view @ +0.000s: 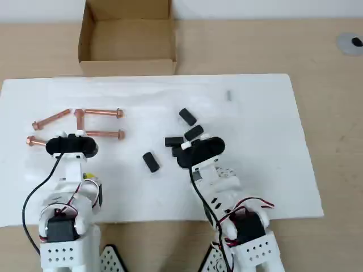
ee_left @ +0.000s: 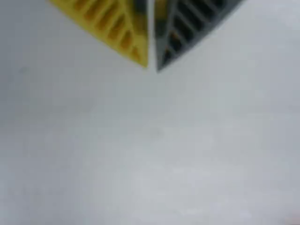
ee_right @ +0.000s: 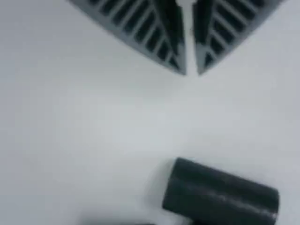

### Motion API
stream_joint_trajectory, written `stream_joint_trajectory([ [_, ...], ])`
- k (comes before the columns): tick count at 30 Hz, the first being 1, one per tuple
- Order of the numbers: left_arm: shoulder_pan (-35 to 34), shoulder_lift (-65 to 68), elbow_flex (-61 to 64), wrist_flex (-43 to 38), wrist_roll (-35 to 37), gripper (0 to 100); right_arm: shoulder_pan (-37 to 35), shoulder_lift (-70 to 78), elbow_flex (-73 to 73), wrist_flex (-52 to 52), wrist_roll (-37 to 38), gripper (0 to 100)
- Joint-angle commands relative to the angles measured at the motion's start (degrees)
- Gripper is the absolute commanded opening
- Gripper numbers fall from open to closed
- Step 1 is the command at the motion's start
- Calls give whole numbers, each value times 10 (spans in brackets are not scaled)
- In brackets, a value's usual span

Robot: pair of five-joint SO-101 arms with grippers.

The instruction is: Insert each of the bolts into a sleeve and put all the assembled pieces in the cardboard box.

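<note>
No bolt seated in a sleeve yet. At the far edge of the bench (view: 329, 85), the cardboard box (view: 127, 67); nearer, on the white sheet (view: 266, 181), copper bolts (view: 102, 113) scattered to the left and black sleeves (view: 188, 117) loosely grouped at the middle. Left arm (view: 71, 146) low over the nearest bolts, left jaws pressed together bar a thin slit and pinching nothing, bare sheet beneath. Right arm (view: 201, 152) low over the sleeve cluster, right jaws likewise closed to a narrow slit and holding nothing. Just beyond them and not touching, one sleeve (ee_right: 220, 194) on its side, long axis crosswise to the slit, so lying along the direction of closing rather than across it. By that reading, right arm plainly the nearer to the sleeves, left arm to the bolts, with the nearest bolt (view: 105, 135) just beside the left arm's head, long axis left to right across the sheet. Calls for spreading the jaws first, probably with a wrist turn on the right to take the sleeve across its barrel. Between the two arms, a lone sleeve (view: 151, 162), likely within reach of either.
</note>
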Motion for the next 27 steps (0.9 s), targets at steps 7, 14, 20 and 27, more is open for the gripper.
stream_joint_trajectory([
  [7, -139, 10, -132, -91, 85, 151, 62, 5, -137, -4, 48, 12],
  [14, -146, 230, -291, -113, 142, 160, 67, 366, -417, -16, 47, 12],
  [20, -192, 553, -526, -109, 287, 165, 47, 715, -785, 95, -30, 10],
  [27, -276, 895, -802, 12, 411, 165, -31, 996, -1093, 256, 76, 11],
])
